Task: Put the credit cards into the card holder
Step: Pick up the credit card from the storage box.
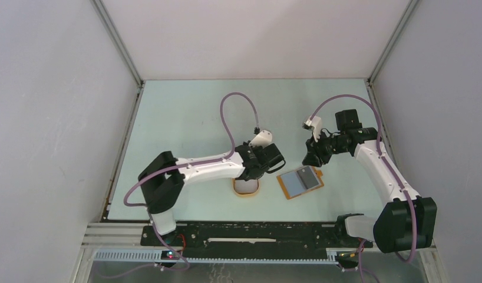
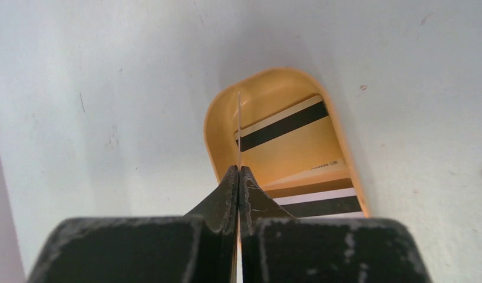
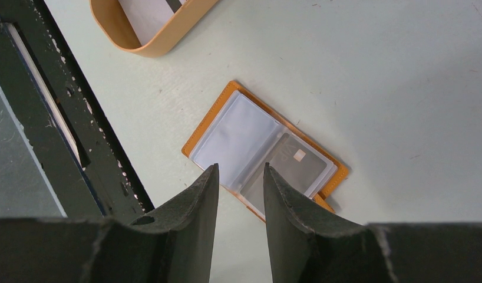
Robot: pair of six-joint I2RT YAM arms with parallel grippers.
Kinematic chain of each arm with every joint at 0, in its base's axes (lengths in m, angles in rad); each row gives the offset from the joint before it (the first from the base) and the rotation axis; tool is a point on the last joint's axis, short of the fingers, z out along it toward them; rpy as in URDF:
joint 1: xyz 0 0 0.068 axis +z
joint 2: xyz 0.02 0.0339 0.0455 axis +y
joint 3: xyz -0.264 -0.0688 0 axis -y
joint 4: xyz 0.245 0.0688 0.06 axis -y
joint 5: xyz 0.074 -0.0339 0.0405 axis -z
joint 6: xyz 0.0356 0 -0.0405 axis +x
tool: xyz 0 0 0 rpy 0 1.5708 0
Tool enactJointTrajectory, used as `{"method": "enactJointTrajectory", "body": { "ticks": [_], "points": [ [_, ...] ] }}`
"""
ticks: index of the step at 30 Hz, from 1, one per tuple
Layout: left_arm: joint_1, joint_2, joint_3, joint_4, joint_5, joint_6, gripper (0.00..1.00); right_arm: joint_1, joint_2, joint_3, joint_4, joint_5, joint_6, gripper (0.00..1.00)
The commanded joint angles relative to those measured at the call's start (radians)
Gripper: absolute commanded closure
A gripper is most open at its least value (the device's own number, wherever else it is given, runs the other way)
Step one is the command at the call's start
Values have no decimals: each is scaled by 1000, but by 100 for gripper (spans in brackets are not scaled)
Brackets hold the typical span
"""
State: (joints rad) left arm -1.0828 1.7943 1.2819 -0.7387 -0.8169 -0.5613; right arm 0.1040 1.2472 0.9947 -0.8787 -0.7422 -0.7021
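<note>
Cards [image 2: 289, 147] lie in the tray [image 2: 215, 130] beneath the left gripper [image 2: 239, 170], clenched on an edge-on card [image 2: 239, 118]; the holder [image 3: 238, 138] lies open on the table [image 3: 403, 88], a grey card [image 3: 294, 166] in one sleeve, below the right gripper [image 3: 240, 170], parted and empty.

Held card [image 2: 239, 127] edge-on, its lower part hidden between the fingers [image 2: 223, 197]

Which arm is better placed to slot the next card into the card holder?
Left. The left gripper is shut on a credit card, edge-on over the tray. The right gripper hangs open and empty over the open card holder, likely best for steadying it.
</note>
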Motion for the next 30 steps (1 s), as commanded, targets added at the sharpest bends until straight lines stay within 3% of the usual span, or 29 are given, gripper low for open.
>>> {"method": "enactJointTrajectory", "body": {
  "ticks": [1, 9, 18, 25, 30],
  "points": [
    [-18, -105, -40, 51, -13, -26, 100, -10, -6, -1, -5, -22, -17, 58],
    [-50, -292, -165, 180, 59, -16, 100, -26, -8, -1, -11, -33, -21, 58],
    [-42, -621, -502, 783, 511, 58, 100, -60, -9, -1, 3, -5, 3, 58],
    [-22, -573, -578, 1064, 704, -37, 100, -95, 10, -1, 10, 6, 29, 58],
    [-20, -454, -594, 1270, 774, -171, 100, -122, 79, 6, 11, 86, 58, 59]
  ]
}}
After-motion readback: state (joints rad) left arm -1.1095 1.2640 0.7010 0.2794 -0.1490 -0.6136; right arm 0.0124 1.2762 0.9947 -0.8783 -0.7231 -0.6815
